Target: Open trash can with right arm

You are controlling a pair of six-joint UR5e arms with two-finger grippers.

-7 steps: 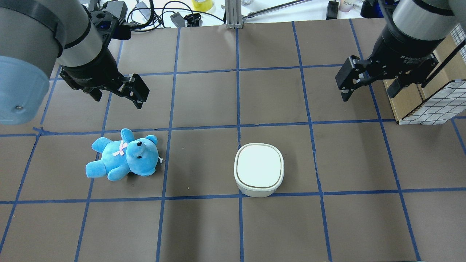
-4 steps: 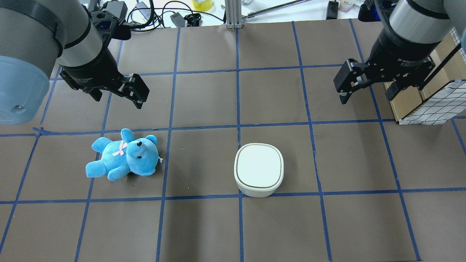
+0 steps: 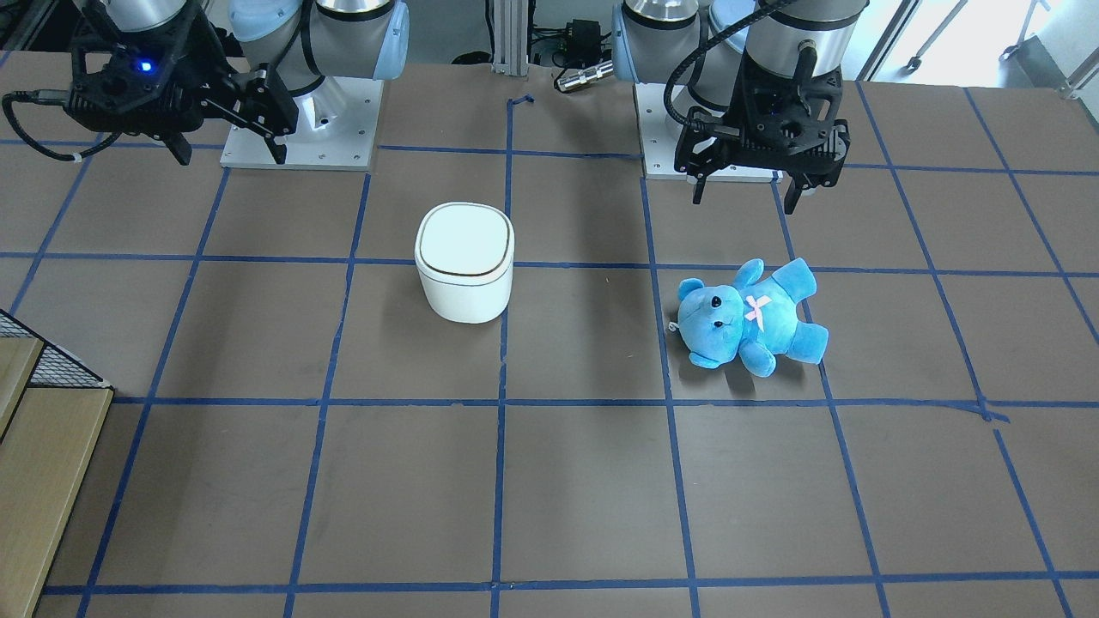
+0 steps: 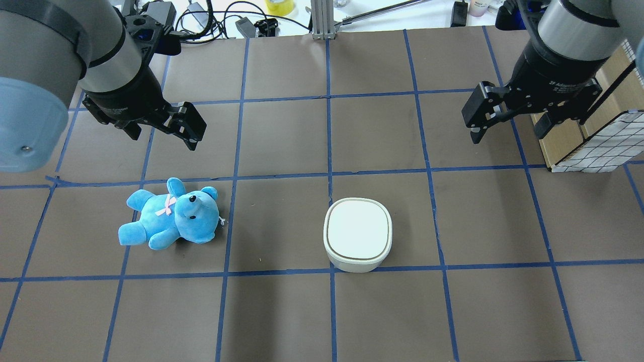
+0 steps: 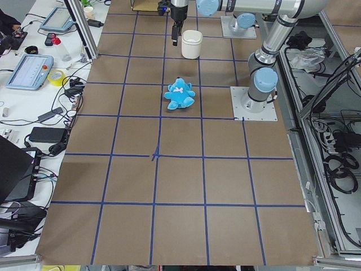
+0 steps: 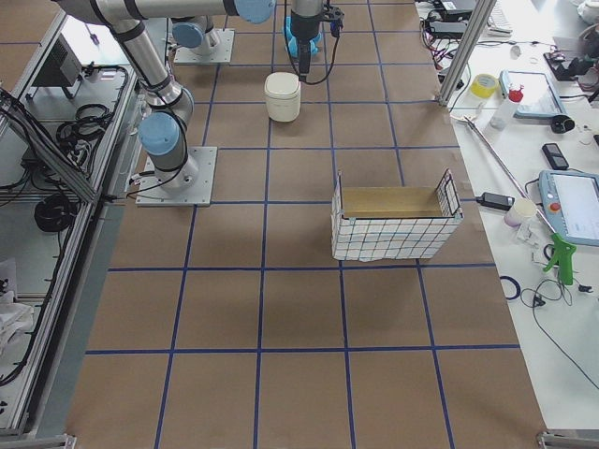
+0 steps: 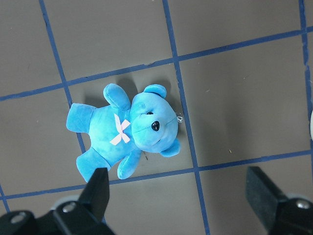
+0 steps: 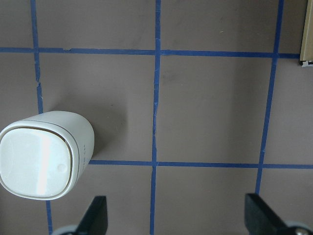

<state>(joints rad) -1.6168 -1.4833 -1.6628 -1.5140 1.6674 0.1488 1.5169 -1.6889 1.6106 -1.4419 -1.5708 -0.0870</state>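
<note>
The white trash can [image 4: 357, 234] stands upright near the table's middle with its lid closed; it also shows in the front view [image 3: 464, 257] and at the left of the right wrist view [image 8: 41, 154]. My right gripper [image 4: 508, 128] hangs open and empty above the table, well to the right of the can and farther from the robot's base. In the front view the right gripper [image 3: 228, 148] shows a blue light. My left gripper [image 4: 163, 136] is open and empty above the blue teddy bear [image 4: 171, 221].
A wire-mesh basket with a cardboard liner [image 4: 598, 146] stands on the right side of the table, close beside my right gripper. Cables and tools lie beyond the far edge. The brown mat carries a blue tape grid.
My right gripper has barely moved and stays open. The left arm, the can and the bear have not moved.
</note>
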